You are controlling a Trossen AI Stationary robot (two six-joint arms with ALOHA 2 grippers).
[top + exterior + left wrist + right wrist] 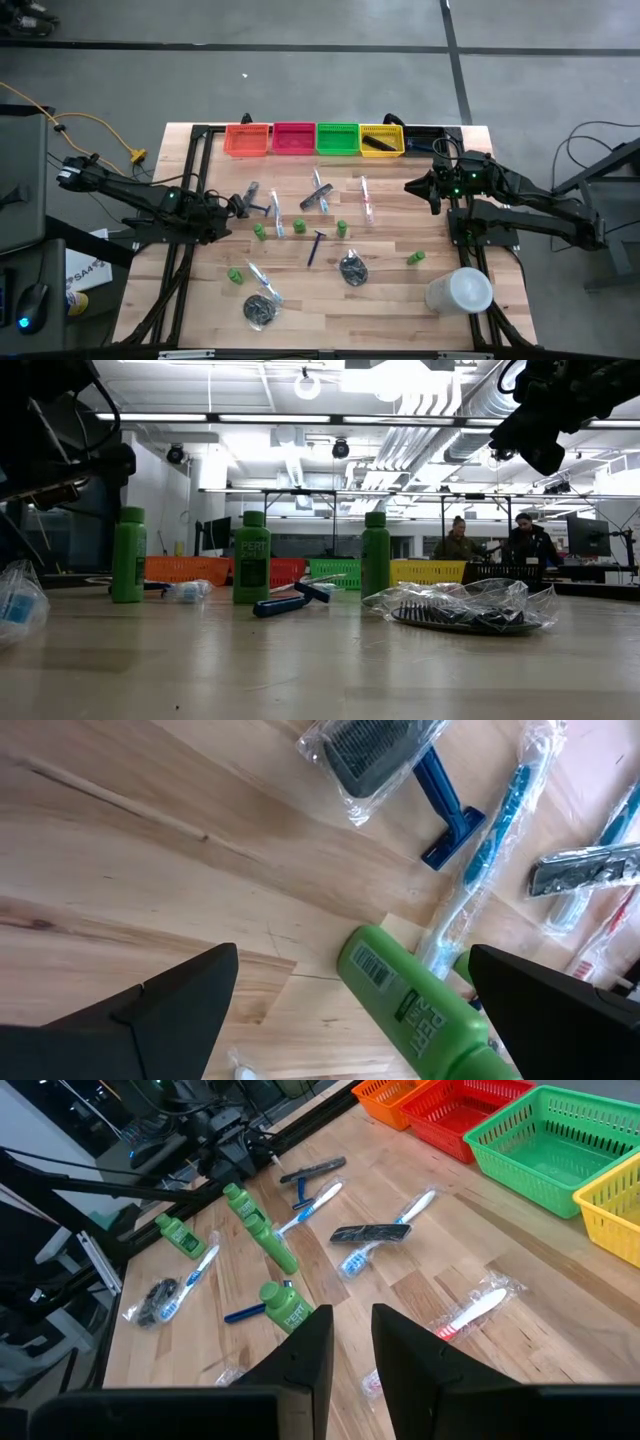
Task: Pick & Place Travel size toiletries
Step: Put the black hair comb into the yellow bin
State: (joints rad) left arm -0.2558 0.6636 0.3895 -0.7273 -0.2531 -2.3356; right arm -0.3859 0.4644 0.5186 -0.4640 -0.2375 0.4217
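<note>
Small toiletries are spread over the wooden table: green bottles (299,228) (251,557), blue razors (315,246), wrapped toothbrushes (365,198), grey combs (318,194) and dark bundles (352,268). My left gripper (240,205) (352,955) is open, low over the left part of the table. A green bottle (415,1005) stands on its base just ahead of its fingers, untouched; a wrapped comb (370,750) and a razor (447,812) lie beyond. My right gripper (412,187) (352,1325) hangs above the table's right side with a narrow empty gap between its fingers.
Orange (247,139), red (293,138), green (337,138) and yellow (382,140) bins line the far edge; something dark lies in the yellow one. A large white cylinder (460,292) lies at the near right. People sit in the room behind (460,540).
</note>
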